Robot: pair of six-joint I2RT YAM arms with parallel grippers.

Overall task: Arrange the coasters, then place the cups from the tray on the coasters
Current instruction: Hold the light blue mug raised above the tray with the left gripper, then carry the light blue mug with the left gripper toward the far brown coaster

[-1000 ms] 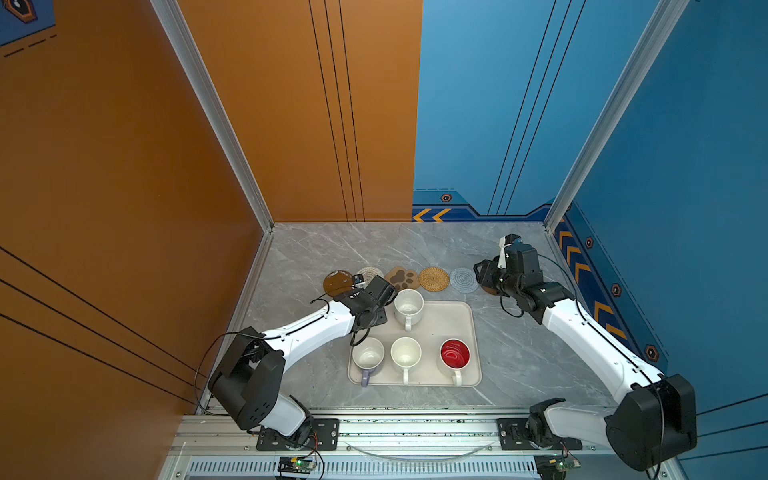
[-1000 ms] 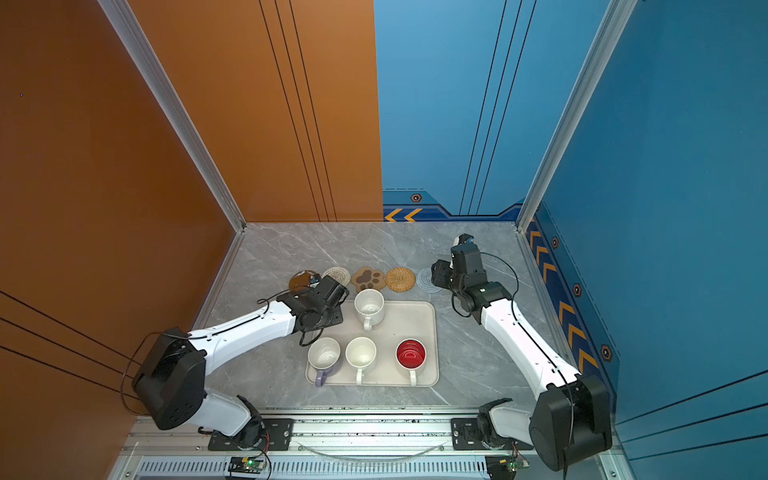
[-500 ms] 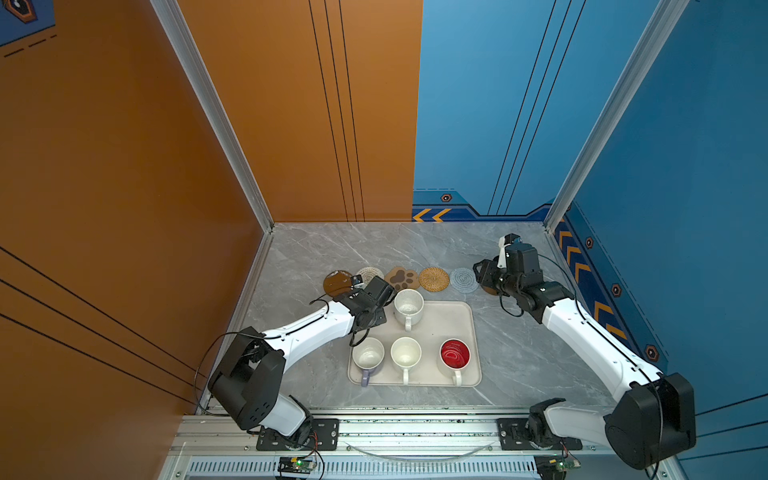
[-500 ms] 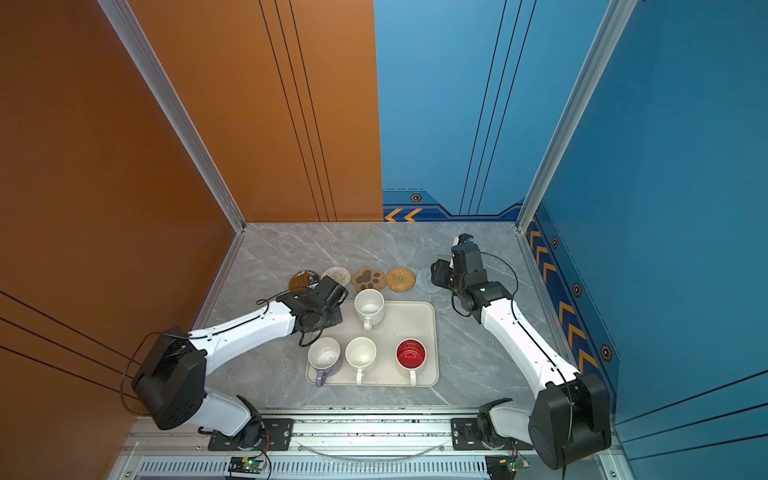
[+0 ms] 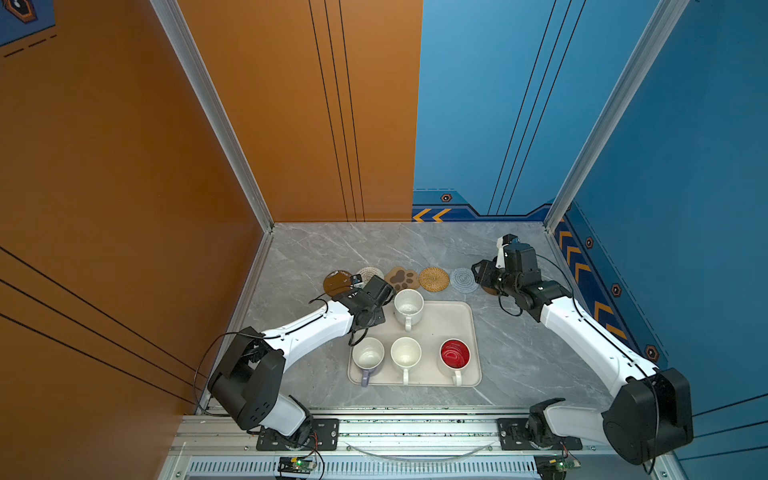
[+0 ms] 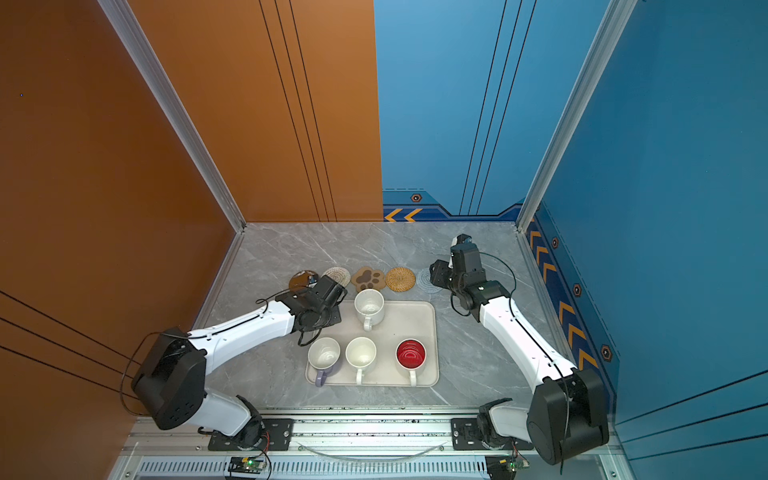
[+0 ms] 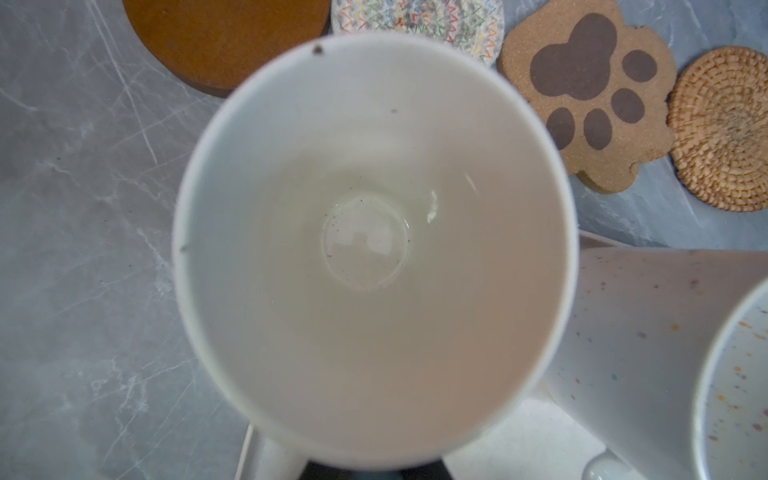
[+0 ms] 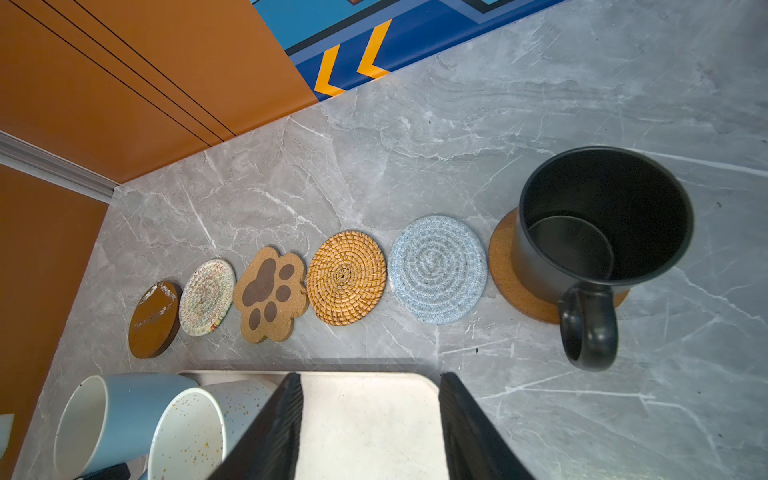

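Six coasters lie in a row behind the tray (image 5: 457, 320): brown disc (image 5: 337, 282), white woven (image 5: 371, 274), paw (image 5: 401, 278), rattan (image 5: 434, 278), grey-blue (image 5: 462, 280), and a brown one (image 8: 505, 266) under the black cup (image 8: 598, 224). My left gripper (image 5: 372, 305) is at the tray's back left corner, closed on the rim of the light blue cup (image 8: 112, 411), whose white inside (image 7: 374, 232) fills the left wrist view and hides the jaws. My right gripper (image 8: 370, 428) is open and empty, just clear of the black cup.
Also on the tray are a speckled white cup (image 5: 408, 307), a lilac cup (image 5: 368, 357), a white cup (image 5: 406, 354) and a red-inside cup (image 5: 455, 355). The orange wall runs along the left, the blue wall along the right.
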